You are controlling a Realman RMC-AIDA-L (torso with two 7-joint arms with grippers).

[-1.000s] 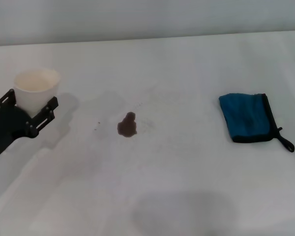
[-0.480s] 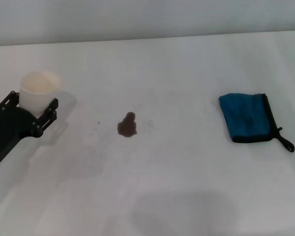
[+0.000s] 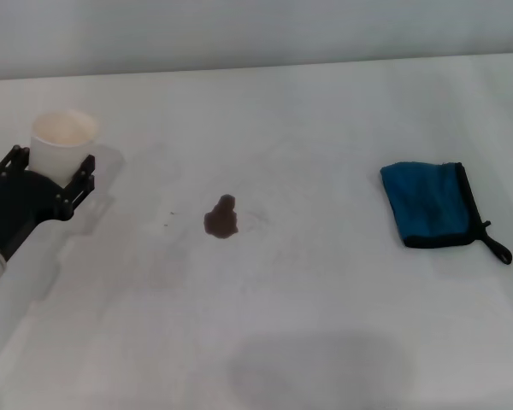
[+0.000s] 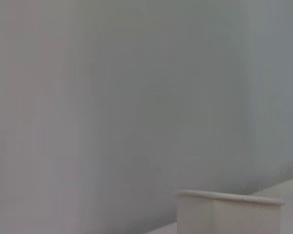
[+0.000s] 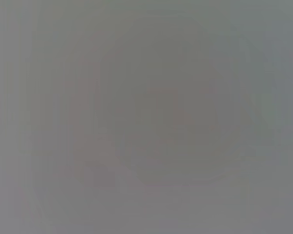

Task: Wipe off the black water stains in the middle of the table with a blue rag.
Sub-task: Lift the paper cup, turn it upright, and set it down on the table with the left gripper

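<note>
- The left gripper (image 3: 51, 173) sits at the table's left side with its black fingers clasped around a white paper cup (image 3: 61, 147); the cup stands upright, and its rim shows too in the left wrist view (image 4: 229, 197); the right gripper appears in no view, so its state is unknown.
- The black water stains (image 3: 221, 217) lie near the middle of the table (image 3: 325, 325), well to the right of the cup; a few tiny dark specks sit just to the left of the blotch.
- The blue rag (image 3: 429, 205) lies flat on the right side, well apart from the stains; its black loop trails off the corner nearest the robot, on the far-right side.
- The rag looks soft, light and limp; it would likely fold and droop when lifted, so a pinch on a black-edged side or a bunch of cloth near the middle seems the surest hold; the loop looks too thin to trust.
- The stain seems thin and wet; it may smear, so the cloth likely needs pressing flat.
- Nothing lies between rag and stains; the cup stands off to the side, out of the wiping path, though it keeps the left gripper occupied.
</note>
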